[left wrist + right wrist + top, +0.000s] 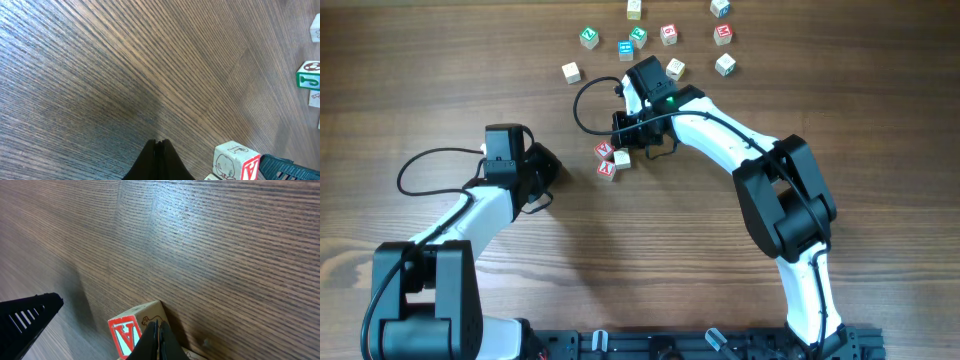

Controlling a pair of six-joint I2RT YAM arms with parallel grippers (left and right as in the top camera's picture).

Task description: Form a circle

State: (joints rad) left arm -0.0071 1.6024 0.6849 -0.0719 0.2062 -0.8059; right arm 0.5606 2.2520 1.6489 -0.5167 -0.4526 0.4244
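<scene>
The circle is a tight group of three small wooden letter cubes [610, 160] on the table just left of centre: two red-printed cubes [604, 150] [607, 170] and a pale one [622, 158]. My right gripper [620, 142] is shut, its tips down against the group's far side. In the right wrist view the shut gripper [156, 323] is at the side of a cube with a red A [127, 332]. My left gripper [548, 166] is shut and empty, to the left of the group. Its wrist view shows the closed gripper [158, 142] over bare wood, with the red A cube [237, 160] to the right.
Several loose cubes in mixed colours lie spread at the back, among them a green one [588, 38], a red one [723, 33] and a pale one [571, 72]. A black cable [582, 100] loops beside the right wrist. The left gripper's dark body [25, 320] shows in the right wrist view.
</scene>
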